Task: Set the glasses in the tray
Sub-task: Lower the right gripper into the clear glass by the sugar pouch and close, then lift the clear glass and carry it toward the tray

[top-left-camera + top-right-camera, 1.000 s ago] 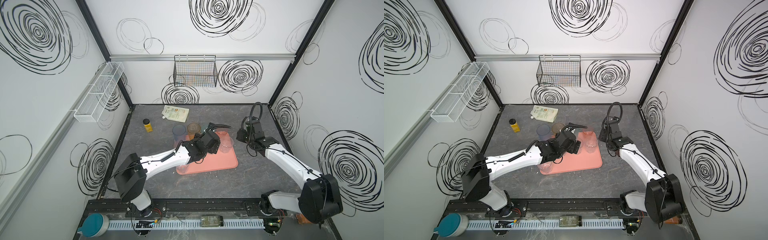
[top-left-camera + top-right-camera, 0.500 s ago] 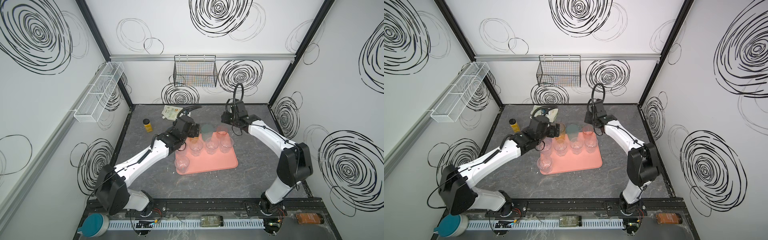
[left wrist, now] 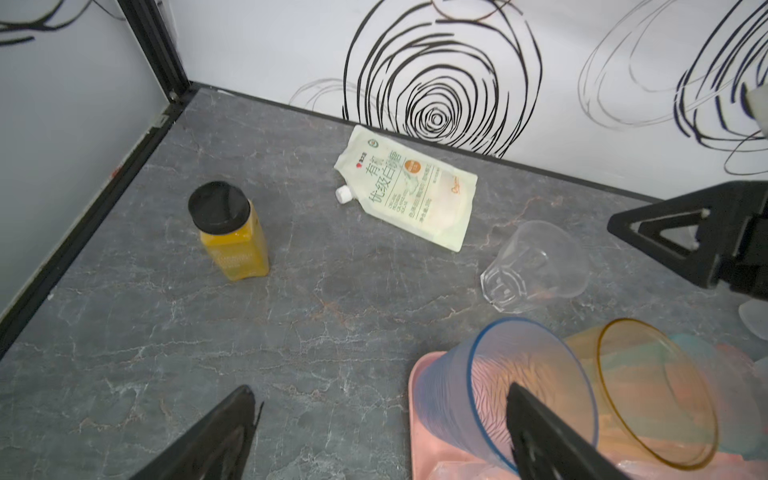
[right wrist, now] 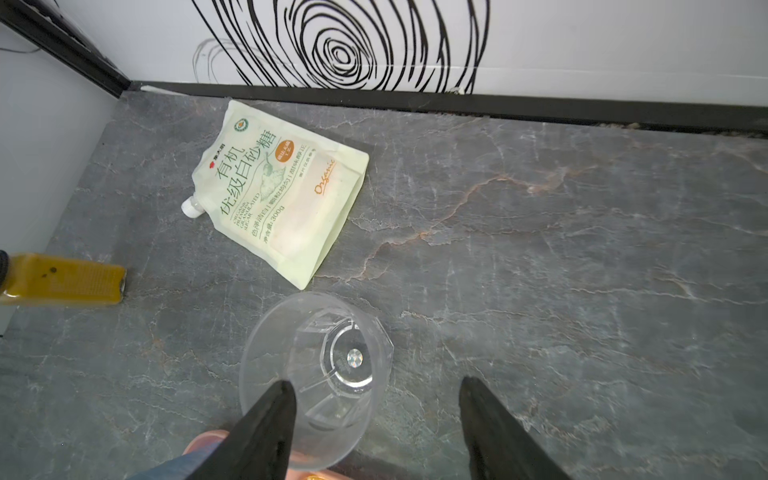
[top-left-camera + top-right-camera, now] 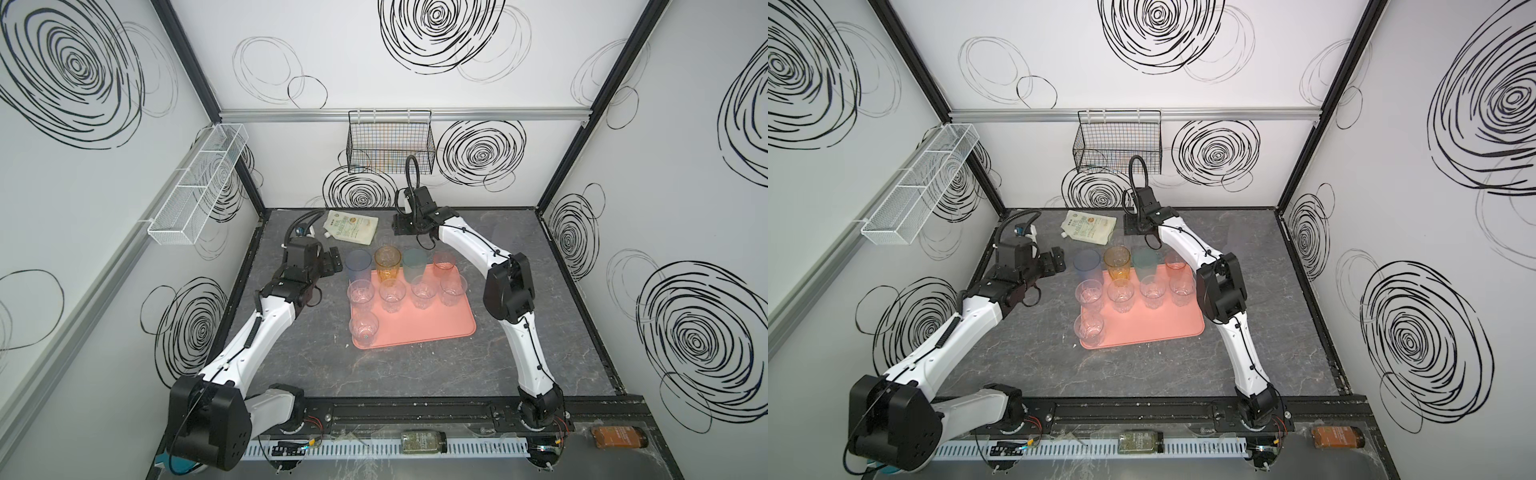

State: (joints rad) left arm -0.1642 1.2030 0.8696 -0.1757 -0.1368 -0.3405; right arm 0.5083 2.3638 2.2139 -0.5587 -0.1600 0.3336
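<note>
The salmon tray (image 5: 436, 328) (image 5: 1163, 328) lies mid-table. Along its back edge stand tall blue (image 5: 358, 264), amber (image 5: 387, 262), teal (image 5: 414, 262) and pink (image 5: 444, 262) glasses, with several short clear glasses (image 5: 392, 293) in front of them. One more clear faceted glass (image 4: 316, 365) (image 3: 536, 266) stands on the table just behind the tray. My right gripper (image 4: 374, 399) (image 5: 405, 226) hovers open over it, one finger (image 4: 270, 424) across its mouth. To the left of the blue glass (image 3: 498, 386) my left gripper (image 3: 382, 419) (image 5: 332, 259) is wide open and holds nothing.
A white spouted pouch (image 5: 351, 226) (image 4: 278, 191) lies at the back. A yellow black-capped bottle (image 3: 228, 230) stands near the back left corner. A wire basket (image 5: 390, 143) hangs on the back wall and a white mesh shelf (image 5: 199, 187) on the left wall.
My left arm has drawn back from over the tray to its left side. The right arm has reached toward the back of the table, and its jaws have spread wider. The same glasses stand on the tray.
</note>
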